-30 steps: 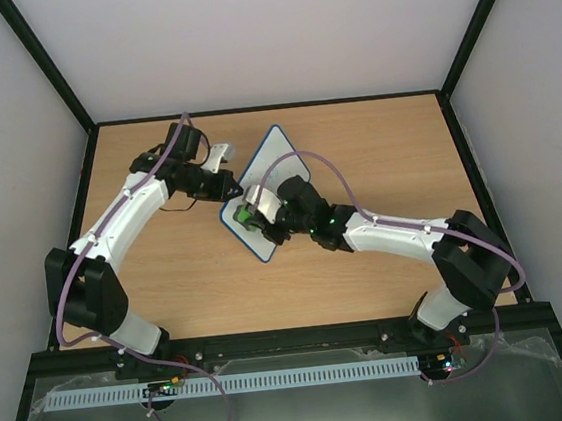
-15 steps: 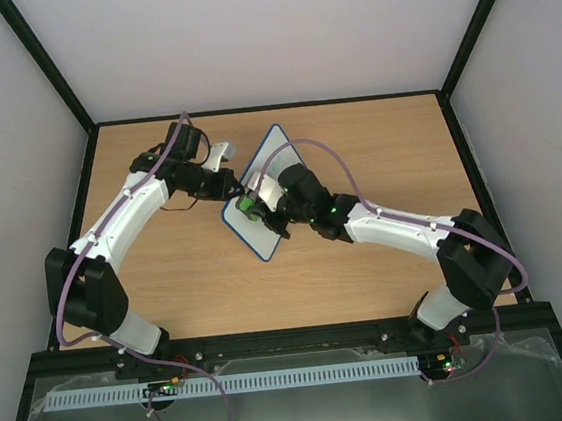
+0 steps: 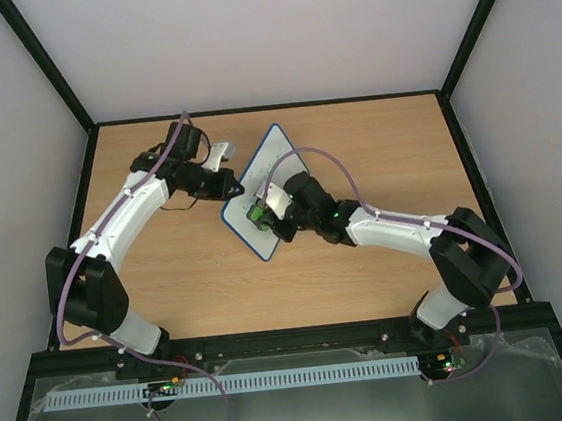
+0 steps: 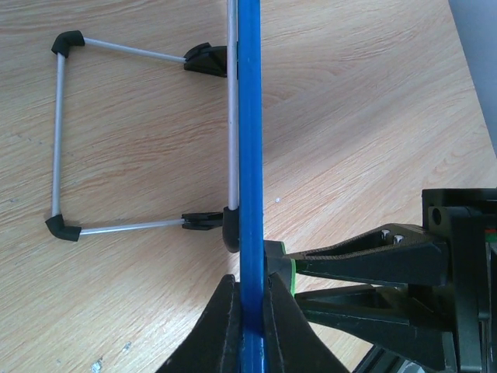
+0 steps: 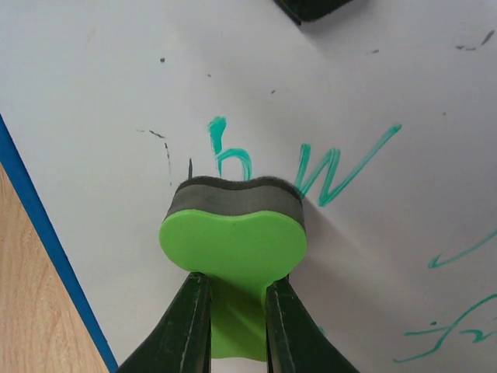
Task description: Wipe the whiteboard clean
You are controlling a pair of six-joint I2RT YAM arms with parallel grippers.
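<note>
**Blue-framed whiteboard (image 3: 274, 145), clamped and under the eraser (image 5: 233, 233)**

1. Whiteboard: you will find it near the middle of the wooden surface (image 3: 374, 140), slightly left of centre in the overhead view. It is turned so its corners point up and down the frame like a diamond. Green handwriting (image 5: 326, 172) shows on its white face. You can read "h" and "w" strokes, with more scrawl at the lower right of the right wrist view.
2. Left tool (image 4: 249, 286): its fingers are closed together on the board's blue frame (image 4: 248, 116). The left wrist view shows that frame edge-on, running from top to bottom of the picture.
3. Wire stand (image 4: 58, 132): silver wire with black corner feet, lying on the wood at the upper left of that view and joined to the board's back.
4. Right tool (image 5: 235, 284): clamped on the stem of the green eraser. The eraser's dark felt pad sits against the board face, just below the "h" and near the blue edge at the lower left.
5. Both tools: close to each other, with the right one to the right of the blue edge in the left wrist view.
</note>
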